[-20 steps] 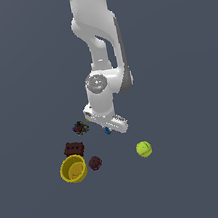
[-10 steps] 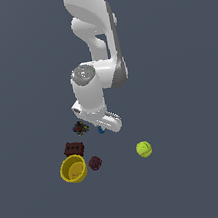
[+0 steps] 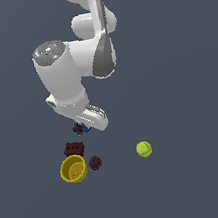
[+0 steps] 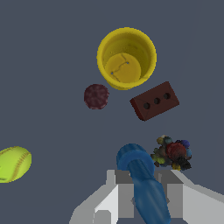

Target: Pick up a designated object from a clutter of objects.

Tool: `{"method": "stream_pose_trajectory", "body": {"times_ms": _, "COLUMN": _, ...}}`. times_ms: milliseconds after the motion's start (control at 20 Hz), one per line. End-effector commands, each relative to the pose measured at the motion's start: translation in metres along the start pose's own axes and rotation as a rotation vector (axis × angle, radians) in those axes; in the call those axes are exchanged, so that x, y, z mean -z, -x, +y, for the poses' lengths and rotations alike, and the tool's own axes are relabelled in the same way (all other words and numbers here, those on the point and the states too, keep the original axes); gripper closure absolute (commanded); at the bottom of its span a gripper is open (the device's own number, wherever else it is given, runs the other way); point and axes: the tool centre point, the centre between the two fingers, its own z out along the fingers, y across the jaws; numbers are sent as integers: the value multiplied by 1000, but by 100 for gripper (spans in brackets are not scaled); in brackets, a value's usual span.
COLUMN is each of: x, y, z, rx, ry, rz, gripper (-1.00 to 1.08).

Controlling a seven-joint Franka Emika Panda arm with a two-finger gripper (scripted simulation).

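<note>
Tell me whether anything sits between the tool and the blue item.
Nothing visible does: the blue item already lies between the tool's fingers. The dark multicoloured lump sits close beside it, outside the fingers.

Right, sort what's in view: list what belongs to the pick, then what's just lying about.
In the job:
- small bright-blue cylindrical item
- grey two-fingered gripper, closed around it

Lying about:
- yellow bowl
- dark-red brick with three holes
- dark-red knobbly ball
- yellow-green ball
- dark multicoloured lump
</note>
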Motion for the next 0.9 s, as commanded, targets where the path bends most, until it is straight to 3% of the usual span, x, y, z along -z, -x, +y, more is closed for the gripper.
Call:
{"method": "stream_pose_trajectory", "body": {"times_ms": 0, "x": 23, "y": -14, "z": 6, "rx": 0, "ry": 0, "rz": -1, "gripper": 108}}
{"method": "stream_pose_trajectory", "body": {"times_ms": 850, "x": 147, "y": -92, "z": 34, "rx": 1, "ry": 0, "rz": -1, "gripper": 108}}
